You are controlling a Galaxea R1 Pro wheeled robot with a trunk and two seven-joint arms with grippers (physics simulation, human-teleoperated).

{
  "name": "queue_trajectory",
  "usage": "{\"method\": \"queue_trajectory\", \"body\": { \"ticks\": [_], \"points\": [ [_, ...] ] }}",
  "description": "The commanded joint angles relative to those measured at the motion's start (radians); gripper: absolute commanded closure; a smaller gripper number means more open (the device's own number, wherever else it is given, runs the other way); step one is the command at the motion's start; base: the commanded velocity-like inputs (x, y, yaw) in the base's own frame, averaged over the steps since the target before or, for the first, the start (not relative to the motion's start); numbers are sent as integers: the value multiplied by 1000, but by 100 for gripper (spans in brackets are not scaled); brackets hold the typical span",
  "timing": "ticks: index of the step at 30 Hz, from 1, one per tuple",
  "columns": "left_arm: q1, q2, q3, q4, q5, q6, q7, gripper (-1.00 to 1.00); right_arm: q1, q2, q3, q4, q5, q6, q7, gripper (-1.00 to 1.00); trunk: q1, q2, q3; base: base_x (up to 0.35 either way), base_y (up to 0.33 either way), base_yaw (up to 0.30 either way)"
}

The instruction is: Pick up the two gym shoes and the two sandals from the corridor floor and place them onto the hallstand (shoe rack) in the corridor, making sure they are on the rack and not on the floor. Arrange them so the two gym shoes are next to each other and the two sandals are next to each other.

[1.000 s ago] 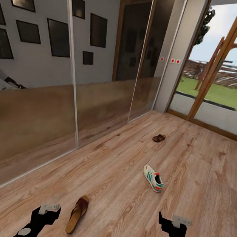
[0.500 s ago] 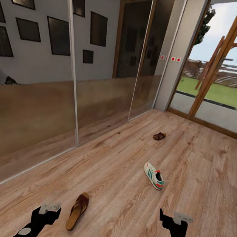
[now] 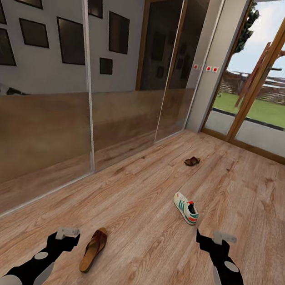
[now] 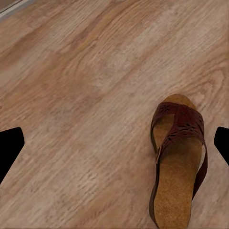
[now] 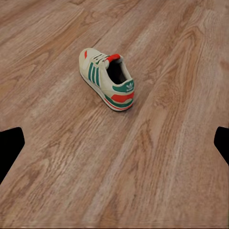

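Observation:
One gym shoe [image 3: 186,208], white with green stripes, lies on the corridor floor [image 3: 141,207] ahead of my right gripper [image 3: 212,240]; the right wrist view looks at the shoe [image 5: 107,79] from its heel side, well beyond the open fingers. A brown sandal [image 3: 93,249] lies just right of my left gripper [image 3: 68,235], which is open. In the left wrist view this sandal [image 4: 177,157] sits close to one fingertip [image 4: 222,143]. A second sandal [image 3: 192,161] lies farther off near the doors. The hallstand is out of view.
Mirrored sliding doors [image 3: 75,104] run along the left side of the corridor. Wood-framed glass doors [image 3: 264,102] to a garden close off the far end. Open plank floor stretches between the shoes and to the right.
The whole picture has shifted a little, so the camera moved. Both arms now reach farther forward over the floor. The shoes lie where they were.

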Motion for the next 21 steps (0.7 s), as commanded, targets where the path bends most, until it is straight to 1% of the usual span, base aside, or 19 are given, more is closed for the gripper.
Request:
{"method": "queue_trajectory", "body": {
  "ticks": [1, 7, 10, 13, 15, 17, 21],
  "points": [
    [-2, 0, -1, 1, 3, -1, 0, -100, 0, 0, 0, 0, 1, 9, 0, -100, 4, -8, -4, 0, 0, 0],
    [-6, 13, -16, -2, -50, 9, 2, -100, 0, 0, 1, 12, 1, -2, -1, -100, 6, -9, -27, 0, 0, 0],
    [-6, 28, -17, -1, -74, 13, 3, -100, 0, 0, 1, 12, 1, -4, -2, -100, 8, -10, -39, 0, 0, 0],
    [-5, 41, -17, -1, -87, 15, 2, -100, 1, 0, 2, 12, 1, -5, -2, -100, 9, -10, -50, 0, 0, 0],
    [-5, 45, -17, 0, -91, 15, -1, -100, 1, 0, 2, 11, 1, -5, -3, -100, 10, -11, -58, 0, 0, 0],
    [-6, 44, -16, -1, -93, 16, -4, -100, 1, -1, 1, 13, 2, -6, -4, -100, 11, -11, -66, 0, 0, -15],
    [-8, 19, -16, -2, -91, 15, -6, -100, 1, -1, 1, 14, 2, -5, -4, -100, 13, -12, -81, 0, 0, -149]
  ]
}}
